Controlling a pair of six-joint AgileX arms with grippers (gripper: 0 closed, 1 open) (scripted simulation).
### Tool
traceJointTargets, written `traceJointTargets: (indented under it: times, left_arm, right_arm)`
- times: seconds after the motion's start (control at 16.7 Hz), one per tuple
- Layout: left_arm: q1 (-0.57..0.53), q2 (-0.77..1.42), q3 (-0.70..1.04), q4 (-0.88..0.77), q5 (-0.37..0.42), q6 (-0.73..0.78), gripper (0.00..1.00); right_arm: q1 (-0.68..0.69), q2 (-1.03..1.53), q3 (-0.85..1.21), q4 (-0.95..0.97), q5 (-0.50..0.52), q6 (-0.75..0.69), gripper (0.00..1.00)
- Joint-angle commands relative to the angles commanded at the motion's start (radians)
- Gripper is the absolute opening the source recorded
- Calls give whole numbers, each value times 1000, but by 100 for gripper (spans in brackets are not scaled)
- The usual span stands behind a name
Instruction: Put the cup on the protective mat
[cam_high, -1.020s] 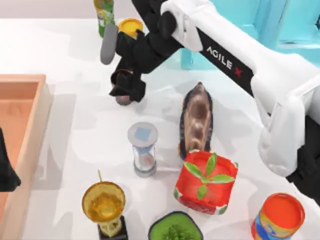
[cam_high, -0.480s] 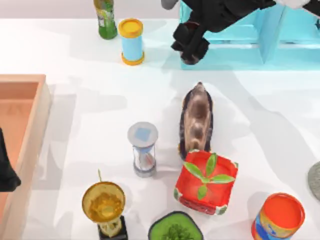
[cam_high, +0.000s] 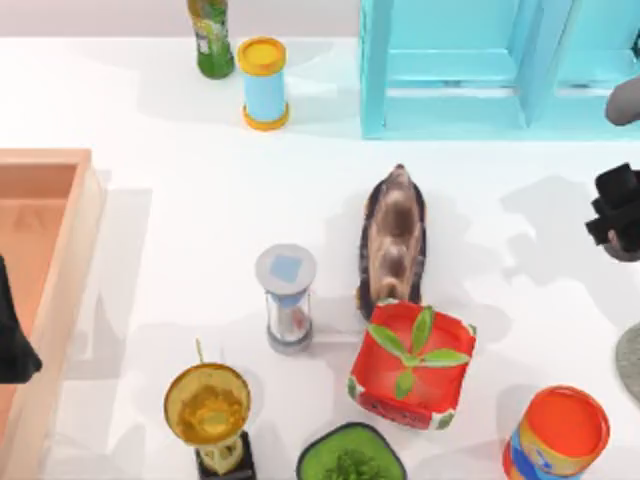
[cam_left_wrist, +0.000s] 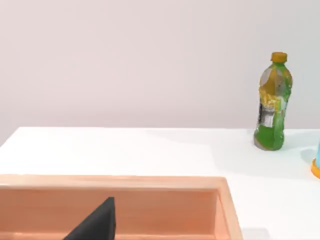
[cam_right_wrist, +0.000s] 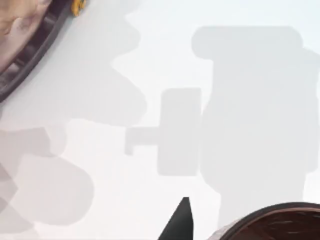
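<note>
The small tapered cup (cam_right_wrist: 272, 222), coppery brown with a dark inside, hung in my right gripper (cam_high: 618, 215) at the table's right edge, above the white tabletop (cam_high: 180, 260) and clear of it, to judge by the shadow below. In the right wrist view only its brown rim showed at the frame's edge beside one dark fingertip (cam_right_wrist: 180, 220). My fingers looked closed around the cup, though the top view showed little more than the black gripper with a dark rounded form under it.

The flat dull grey protective mat (cam_high: 631, 362) lay nearer the front on that same right edge, only a rounded sliver of it in sight, apart from the gripper and just behind the orange can with a blue band (cam_high: 556, 436).

Further out stood the brown hedgehog-like figure (cam_high: 393, 236), the red square planter with a green sprout (cam_high: 411, 363), the grey-capped hourglass (cam_high: 286, 297), the gold trophy cup (cam_high: 209, 408), the green-topped black pot (cam_high: 350, 461), the light-blue cylinder with yellow ends (cam_high: 263, 83), the green bottle (cam_high: 210, 37) and the turquoise shelf unit (cam_high: 470, 65). My left gripper (cam_high: 12, 335) sat parked over the wooden tray (cam_high: 70, 250) at the left.

The risks I saw: with the mat mostly out of sight, I could set the cup half off its edge, or clip the orange can on the way down. A tilted release could tip the cup.
</note>
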Motion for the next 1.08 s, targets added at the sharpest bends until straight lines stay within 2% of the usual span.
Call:
traceJointTargets:
  times: [0.24, 0.42, 0.9, 1.08]
  left_arm:
    - [0, 0, 0, 0, 0, 0, 100]
    - [0, 0, 0, 0, 0, 0, 100]
    - [0, 0, 0, 0, 0, 0, 100]
    - [0, 0, 0, 0, 0, 0, 100]
  right_arm:
    - [-123, -280, -318, 68, 35, 157, 0]
    - [-183, -403, -447, 94, 43, 236, 0]
    - [-195, -428, -480, 101, 42, 259, 0]
    - [-193, -376, -498, 169, 42, 262, 0]
